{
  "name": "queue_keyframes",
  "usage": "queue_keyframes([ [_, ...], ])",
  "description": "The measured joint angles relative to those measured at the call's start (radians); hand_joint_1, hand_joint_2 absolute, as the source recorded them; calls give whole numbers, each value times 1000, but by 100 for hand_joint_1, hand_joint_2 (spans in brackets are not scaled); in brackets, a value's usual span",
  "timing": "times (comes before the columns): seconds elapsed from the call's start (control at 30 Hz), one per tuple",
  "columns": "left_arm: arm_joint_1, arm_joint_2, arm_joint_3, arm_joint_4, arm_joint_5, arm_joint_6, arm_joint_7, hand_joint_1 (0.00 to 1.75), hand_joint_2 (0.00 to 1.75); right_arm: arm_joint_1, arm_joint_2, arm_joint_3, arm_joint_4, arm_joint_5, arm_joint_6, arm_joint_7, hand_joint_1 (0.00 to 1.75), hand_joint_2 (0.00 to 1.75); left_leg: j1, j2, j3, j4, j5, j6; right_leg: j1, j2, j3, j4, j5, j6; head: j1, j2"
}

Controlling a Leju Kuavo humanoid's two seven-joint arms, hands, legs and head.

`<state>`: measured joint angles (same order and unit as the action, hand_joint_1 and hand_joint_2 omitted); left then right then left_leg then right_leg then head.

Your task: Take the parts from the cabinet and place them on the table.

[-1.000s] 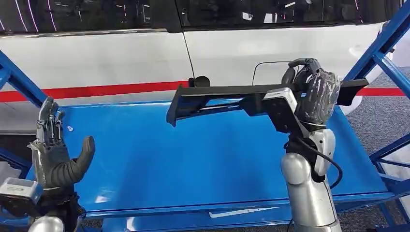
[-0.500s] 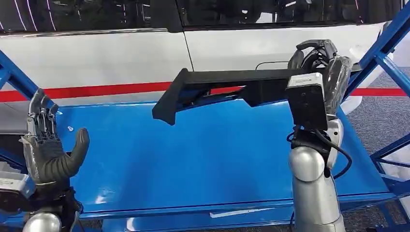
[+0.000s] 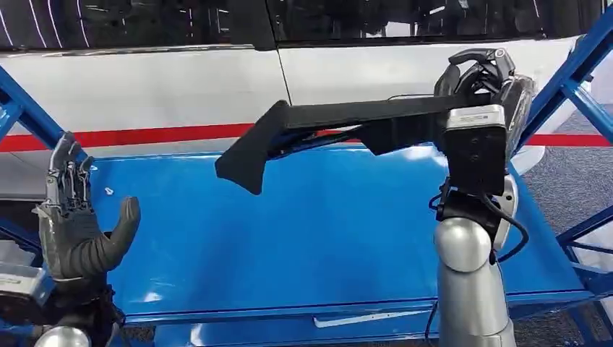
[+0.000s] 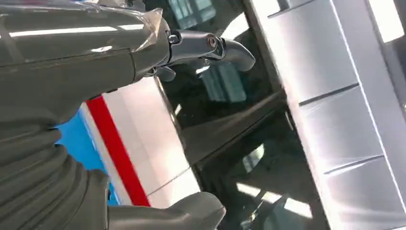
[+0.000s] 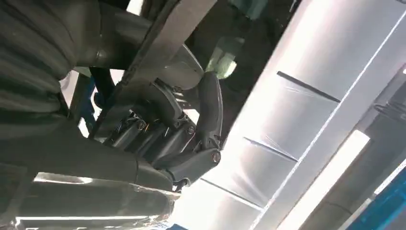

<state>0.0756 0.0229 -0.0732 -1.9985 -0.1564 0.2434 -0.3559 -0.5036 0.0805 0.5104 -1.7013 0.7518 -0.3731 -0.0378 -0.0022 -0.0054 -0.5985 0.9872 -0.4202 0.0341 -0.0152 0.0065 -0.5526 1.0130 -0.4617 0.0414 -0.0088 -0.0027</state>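
A white vehicle body point(image 3: 181, 94) with a red stripe stands behind the blue worktop point(image 3: 311, 238), framed by blue struts. The right hand point(image 3: 481, 87) has its fingers point(image 5: 210, 110) curled round one end of a long black part point(image 3: 340, 126), which it holds well above the worktop, the free end drooping towards the left. The left hand point(image 3: 76, 224) is raised near the worktop's left edge, fingers apart and holding nothing. The part looks stiff, moulded and fairly light, but long enough to lever against a one-ended hold; I'd judge a second hold nearer its middle or the angled end would steady it before it goes down.
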Motion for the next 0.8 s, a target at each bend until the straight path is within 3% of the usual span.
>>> queue_keyframes([
  [0.03, 4, 0, -1, 2, 1, -1, -14, 0, 175, 1, -2, 0, 12, -10, -19, -18, 175, 175, -1, -1, -3, 10, 1, -5, -3, 0, -5, -12, -5, -4, 5, 0],
  [0.1, 7, -1, -2, 2, 6, -1, -27, 0, 175, 6, -2, 5, 27, -17, -36, -35, 175, 175, 1, -1, -10, 9, 6, -16, -5, 1, -13, -5, -3, -12, 1, 0],
  [0.13, 6, -1, -2, 2, 6, -1, -29, 0, 175, 6, -1, 8, 30, -19, -38, -37, 175, 175, 7, -1, -15, 16, -3, -21, -16, 1, -15, -9, 3, -21, 2, 0],
  [0.17, 4, -1, -2, 2, 7, -2, -28, 0, 175, 5, -1, 11, 30, -21, -40, -38, 175, 175, 7, 1, -27, 49, -41, -28, -14, 0, -18, -9, 7, -30, -2, 0],
  [0.23, 3, -1, -3, 0, 6, -3, -21, 0, 175, 5, 0, 14, 30, -22, -41, -33, 175, 175, 11, 2, -84, 197, -134, -41, -12, -2, -27, -9, 14, -41, -3, 0],
  [0.27, 3, -1, -3, 0, 6, -4, -18, 0, 175, 5, -1, 16, 30, -22, -41, -29, 175, 175, 13, 2, -113, 270, -167, -44, -10, -3, -33, -8, 16, -44, -3, 0],
  [0.3, 3, 0, -3, 0, 6, -5, -15, 0, 175, 6, -1, 17, 30, -22, -41, -27, 175, 175, 14, 2, -132, 324, -182, -46, -8, -3, -39, -7, 19, -47, -3, 0],
  [0.33, 2, 0, -3, 0, 6, -6, -15, 0, 175, 6, -2, 18, 29, -22, -41, -24, 175, 175, 14, 2, -123, 320, -169, -45, -7, -4, -42, -7, 23, -48, -3, 0],
  [0.37, -1, 0, -3, -1, 6, -9, -15, 0, 175, 6, -2, 19, 28, -22, -42, -21, 175, 175, 14, 2, -90, 272, -138, -41, -6, -3, -44, -6, 24, -46, -3, 0],
  [0.43, -8, 1, -4, -6, 9, -11, -15, 0, 175, 5, -2, 21, 20, -22, -42, -19, 175, 175, 13, 2, 28, 83, -60, -28, -3, -3, -43, -5, 26, -42, -4, 0],
  [0.47, -13, 3, -4, -10, 11, -12, -16, 0, 175, 5, -2, 21, 14, -21, -42, -17, 175, 175, 11, -1, 65, 15, -68, -19, -4, -3, -43, -5, 28, -39, -2, 0],
  [0.5, -18, 4, -4, -11, 12, -15, -16, 0, 175, 1, -3, 21, 8, -20, -43, -14, 175, 175, 4, -1, 71, 7, -64, -17, -1, -3, -48, -6, 35, -29, 0, 0],
  [0.6, -33, 8, -4, -16, 19, -19, -16, 0, 175, 0, -3, 23, 1, -17, -43, -6, 175, 175, -7, -2, 64, 6, -56, -6, -8, -5, -49, -11, 46, -13, -7, 0],
  [0.63, -41, 8, -4, -18, 21, -19, -16, 0, 175, -1, -3, 23, -4, -16, -43, -5, 175, 175, 2, 2, 66, -17, -38, 6, 4, -3, -52, -5, 44, -7, -8, 0],
  [0.67, -51, 7, -6, -18, 21, -19, -13, 0, 175, -3, -5, 23, -9, -15, -43, -5, 175, 175, 3, 8, 64, -20, -30, 10, 0, -5, -74, 21, 17, -12, -6, 0],
  [0.7, -61, 7, -6, -18, 21, -21, -11, 0, 175, -10, -5, 24, -12, -15, -43, -4, 175, 175, 4, 8, 54, -20, -22, 20, 3, -4, -97, 81, -25, -23, -2, 0],
  [0.73, -67, 6, -6, -18, 20, -21, -4, 0, 175, -12, -5, 24, -14, -13, -43, -4, 175, 175, 4, 8, 46, -20, -17, 21, 2, -4, -126, 158, -63, -27, -1, 0],
  [0.8, -77, 5, -13, -18, 19, -21, 6, 0, 175, -11, -7, 24, -15, -13, -36, 0, 175, 175, 3, 11, 26, -17, -5, 21, 1, -4, -177, 301, -120, -24, 0, 0],
])
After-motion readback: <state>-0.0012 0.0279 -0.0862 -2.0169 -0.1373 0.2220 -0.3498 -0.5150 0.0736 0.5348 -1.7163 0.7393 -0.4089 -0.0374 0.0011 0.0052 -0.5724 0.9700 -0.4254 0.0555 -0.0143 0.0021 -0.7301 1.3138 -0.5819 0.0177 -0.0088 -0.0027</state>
